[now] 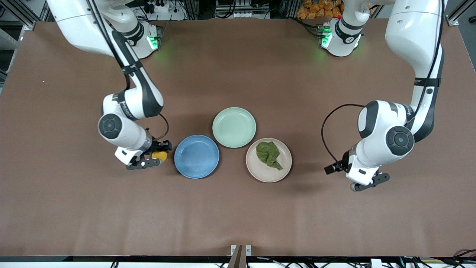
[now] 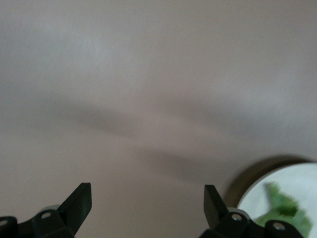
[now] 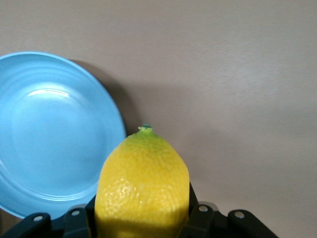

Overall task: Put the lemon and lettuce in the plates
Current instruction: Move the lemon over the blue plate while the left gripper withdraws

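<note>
Three round plates sit grouped at the middle of the brown table [image 1: 238, 208]. The beige-white plate [image 1: 260, 172], toward the left arm's end, holds the lettuce [image 1: 269, 153], a dark green wrinkled leaf lying across the part of the plate farther from the front camera, its pointed end reaching toward the rim. The blue plate [image 1: 196, 156], toward the right arm's end, has nothing in it, and the pale mint-green plate [image 1: 234, 127], farther from the front camera than the other two and touching or nearly touching both, is likewise bare. The right gripper [image 1: 156, 158] is just beside the blue plate, its fingers clamped on the lemon [image 1: 161, 155]; the right wrist view shows the yellow fruit [image 3: 142, 188] gripped at its sides with its nubby tip pointing away from the gripper, the blue plate [image 3: 54, 134] close by. The left gripper [image 1: 366, 184] hangs over bare table toward the left arm's end, well apart from the plates, its fingers [image 2: 78, 201] spread wide with nothing between them; the beige-white plate's rim [image 2: 257, 191] and a bit of lettuce [image 2: 285, 208] show at the edge of the left wrist view.
</note>
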Controlling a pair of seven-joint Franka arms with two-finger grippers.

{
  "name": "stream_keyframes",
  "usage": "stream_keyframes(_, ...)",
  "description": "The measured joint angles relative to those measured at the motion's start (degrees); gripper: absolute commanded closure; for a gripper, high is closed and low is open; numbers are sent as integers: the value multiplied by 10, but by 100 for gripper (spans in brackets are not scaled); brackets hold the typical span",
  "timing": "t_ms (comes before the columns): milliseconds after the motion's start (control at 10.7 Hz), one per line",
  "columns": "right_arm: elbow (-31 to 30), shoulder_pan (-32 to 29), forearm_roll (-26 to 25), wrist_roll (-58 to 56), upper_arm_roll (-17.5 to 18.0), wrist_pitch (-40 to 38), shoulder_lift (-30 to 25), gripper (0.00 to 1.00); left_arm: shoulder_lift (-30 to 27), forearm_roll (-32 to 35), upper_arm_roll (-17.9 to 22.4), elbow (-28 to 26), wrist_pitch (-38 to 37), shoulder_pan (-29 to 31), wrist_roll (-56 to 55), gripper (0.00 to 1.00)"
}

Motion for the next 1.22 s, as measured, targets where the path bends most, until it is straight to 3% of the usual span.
stream_keyframes(187, 24, 32, 0, 58, 0, 0, 22, 76, -42, 5, 0, -63, -21, 0, 21, 0)
stream_keyframes(468, 73, 67, 0, 105, 0, 3, 69, 75, -167, 5, 5, -196, -24, 10, 66, 0)
stream_keyframes(655, 87, 83, 0, 111, 0, 16, 89, 74, -233, 5, 12, -247, -23, 19, 82, 0)
stream_keyframes(1030, 89, 94, 0, 111, 0, 41, 111, 64, -269, 6, 34, -208, -11, 19, 89, 0)
stream_keyframes(1123, 89, 94, 0, 111, 0, 47, 116, 54, -273, 7, 34, -191, -11, 19, 91, 0)
stream_keyframes(1217, 89, 94, 0, 111, 0, 53, 120, 31, -278, 7, 34, -178, -11, 19, 97, 0)
